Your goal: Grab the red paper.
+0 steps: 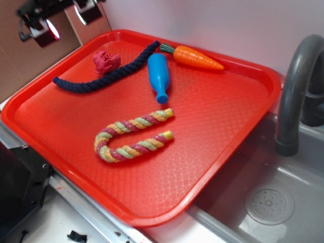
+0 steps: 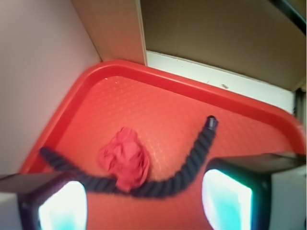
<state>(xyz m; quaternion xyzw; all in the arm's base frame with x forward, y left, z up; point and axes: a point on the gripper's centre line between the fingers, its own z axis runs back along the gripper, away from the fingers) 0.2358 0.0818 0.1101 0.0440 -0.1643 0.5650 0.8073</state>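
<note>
Gripper (image 2: 144,201) jaws spread wide, nothing held, hanging above the tray (image 2: 268,117). Red paper (image 2: 124,159) sits between the jaw lines, nearer the left-hand finger in wrist view, touching the dark blue rope (image 2: 192,165) that curves under it. Wad is lumpy, slightly longer running away from the jaws; no clear pointing end. Blue bottle (image 1: 158,76) and carrot (image 1: 196,57) lie beyond the rope.

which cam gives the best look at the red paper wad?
Wrist. The red paper sits large near centre, wrinkles clear, touching the dark rope, framed between the open gripper fingers. Exterior shows it small, near the tray's far corner.
</note>
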